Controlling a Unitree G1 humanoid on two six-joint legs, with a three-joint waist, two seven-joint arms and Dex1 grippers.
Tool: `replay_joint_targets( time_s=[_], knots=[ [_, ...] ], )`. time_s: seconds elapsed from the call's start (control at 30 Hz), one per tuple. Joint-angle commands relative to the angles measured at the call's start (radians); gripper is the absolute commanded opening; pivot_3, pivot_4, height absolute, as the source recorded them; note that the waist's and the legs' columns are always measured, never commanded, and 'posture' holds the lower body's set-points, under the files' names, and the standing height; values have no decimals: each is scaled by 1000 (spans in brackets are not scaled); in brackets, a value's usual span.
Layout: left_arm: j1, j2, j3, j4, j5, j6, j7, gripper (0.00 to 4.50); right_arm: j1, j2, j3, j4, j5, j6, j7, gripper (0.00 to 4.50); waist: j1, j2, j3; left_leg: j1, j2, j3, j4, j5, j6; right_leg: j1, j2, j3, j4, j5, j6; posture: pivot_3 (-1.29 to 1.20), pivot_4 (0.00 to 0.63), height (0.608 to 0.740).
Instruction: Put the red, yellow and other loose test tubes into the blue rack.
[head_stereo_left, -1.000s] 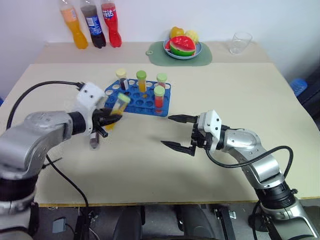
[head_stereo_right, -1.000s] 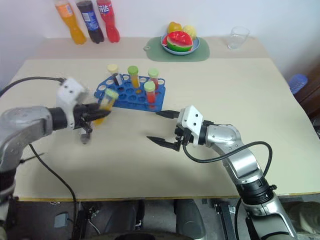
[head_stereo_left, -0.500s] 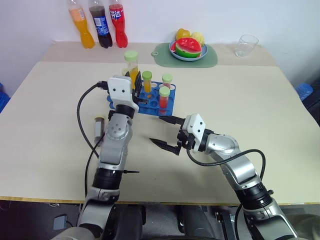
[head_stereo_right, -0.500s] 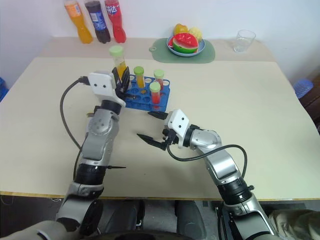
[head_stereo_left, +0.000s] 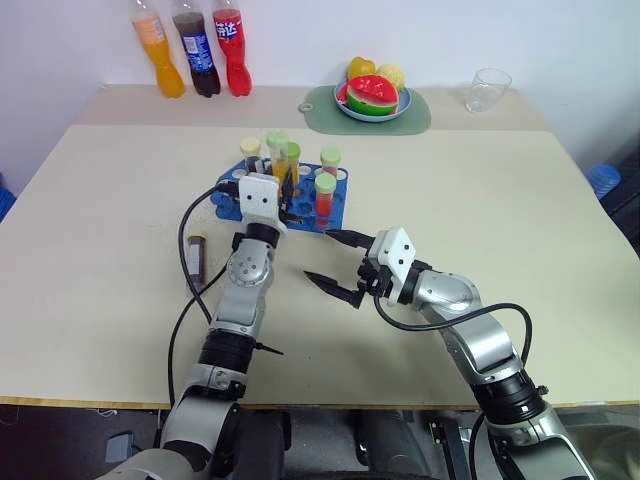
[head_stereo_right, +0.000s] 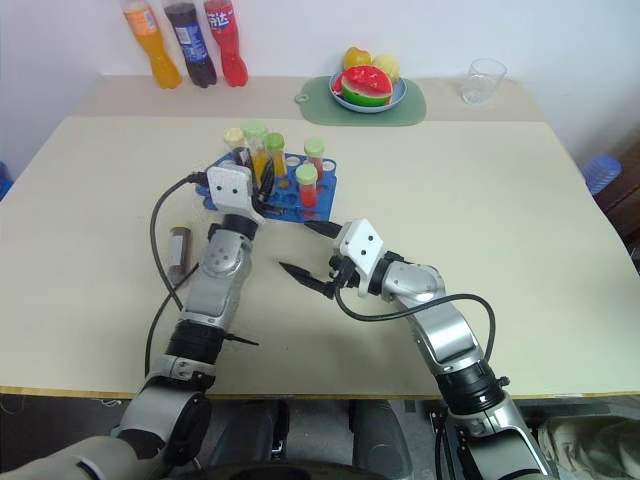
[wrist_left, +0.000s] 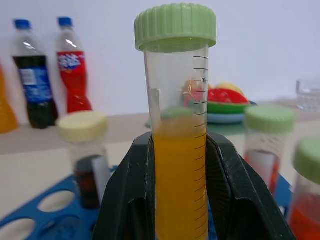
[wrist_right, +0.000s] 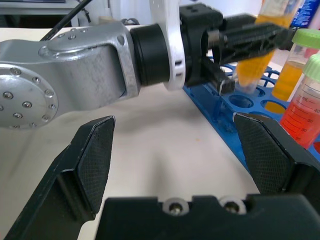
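table (head_stereo_left: 520, 230): plain beige top, matte and smooth, pushed up to a white wall
blue rack (head_stereo_left: 232, 188): flat plastic tray full of round holes, near the middle of the table, with a handful of capped tubes standing in it
yellow tube (wrist_left: 180, 165): clear plastic with printed measuring marks and a tiny "ml", ribbed pale green screw cap, orange-yellow liquid inside; held upright right over the rack's holes
left gripper (head_stereo_left: 283, 193): black fingers clamped tight on the yellow tube
right gripper (head_stereo_left: 335, 261): textured black pads spread wide, nothing in them, hanging over bare table just in front of the rack
loose tube (head_stereo_left: 195, 255): dark one lying flat on the table, left of the rack
soda bottles (head_stereo_left: 198, 50): orange, dark cola and red by the wall; white lettering on the red one's label
fruit plate (head_stereo_left: 372, 95): glossy fake watermelon on a green mat
glass (head_stereo_left: 486, 88): clear, near the wall
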Motion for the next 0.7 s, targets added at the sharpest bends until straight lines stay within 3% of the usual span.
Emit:
replay_joint_targets(
  time_s=[0.03,0.67,0.7],
  knots=[
    [-1,-3,-14,5,16,36,-6,774,-12,5,-14,-37,4,-9,-3,4192,0,0,0,0,0,0,0,0,0,0,0,0,0,0,0,0,150,734],
    [-51,-17,30,203,-38,-155,-51,774,-31,18,-9,-21,0,-15,2,4192,1,0,0,2,0,0,0,0,0,2,0,0,0,0,0,0,150,734],
    [-46,-19,33,192,-57,-156,-71,1826,-31,18,-9,-22,0,-15,2,4192,1,0,0,2,0,0,0,0,0,2,0,0,0,0,0,0,150,734]
  ],
)
